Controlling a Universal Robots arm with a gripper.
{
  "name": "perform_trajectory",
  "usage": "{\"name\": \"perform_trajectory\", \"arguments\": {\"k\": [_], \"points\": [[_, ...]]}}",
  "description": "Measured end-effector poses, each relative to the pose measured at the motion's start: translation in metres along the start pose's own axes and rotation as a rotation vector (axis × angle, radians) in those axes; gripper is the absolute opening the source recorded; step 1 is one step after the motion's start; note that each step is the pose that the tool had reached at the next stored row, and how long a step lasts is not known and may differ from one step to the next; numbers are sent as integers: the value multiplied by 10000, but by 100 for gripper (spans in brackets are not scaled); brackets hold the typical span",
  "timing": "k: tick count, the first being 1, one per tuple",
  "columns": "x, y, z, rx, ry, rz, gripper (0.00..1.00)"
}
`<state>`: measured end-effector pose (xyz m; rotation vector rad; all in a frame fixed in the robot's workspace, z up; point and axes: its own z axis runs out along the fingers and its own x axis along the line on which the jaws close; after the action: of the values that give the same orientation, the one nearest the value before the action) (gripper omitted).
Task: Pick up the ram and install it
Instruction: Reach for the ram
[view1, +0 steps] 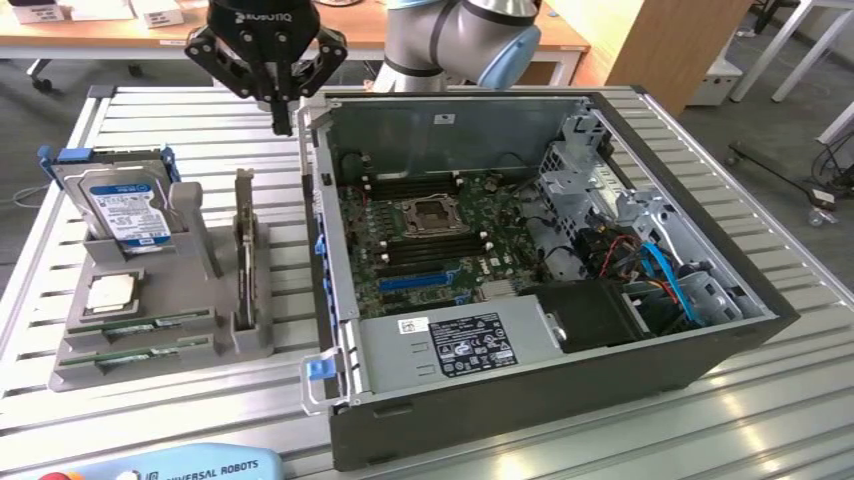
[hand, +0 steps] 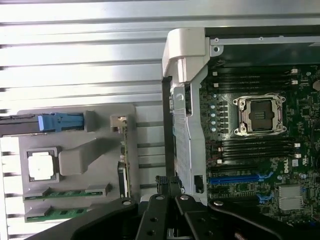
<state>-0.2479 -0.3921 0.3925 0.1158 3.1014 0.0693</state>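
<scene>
Two green ram sticks (view1: 144, 324) lie flat in the front slots of a grey holder (view1: 80, 375) on the exterior view's left; the wrist view has them as ram sticks (hand: 67, 192) in the same holder (hand: 75, 125). My black gripper (view1: 282, 122) hangs shut and holding nothing above the table, behind the holder and beside the back left corner of the open computer case (view1: 534, 420). In the wrist view the gripper (hand: 168, 182) has its fingertips pressed together over the case's edge. The motherboard's dark memory slots (view1: 424, 250) (hand: 257, 147) flank the empty processor socket (view1: 434, 215).
The holder also carries a hard drive (view1: 127, 205) standing upright, a square silver processor (view1: 111, 290) and an upright expansion card (view1: 244, 255). A power supply (view1: 454, 345) and drive bays (view1: 641, 260) fill the case's front and right. A teach pendant (view1: 187, 466) lies at the table's front edge.
</scene>
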Motion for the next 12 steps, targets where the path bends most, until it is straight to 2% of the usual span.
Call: {"name": "perform_trajectory", "arguments": {"k": [12], "points": [[377,-13,-12,-2,-34,-3,10]]}}
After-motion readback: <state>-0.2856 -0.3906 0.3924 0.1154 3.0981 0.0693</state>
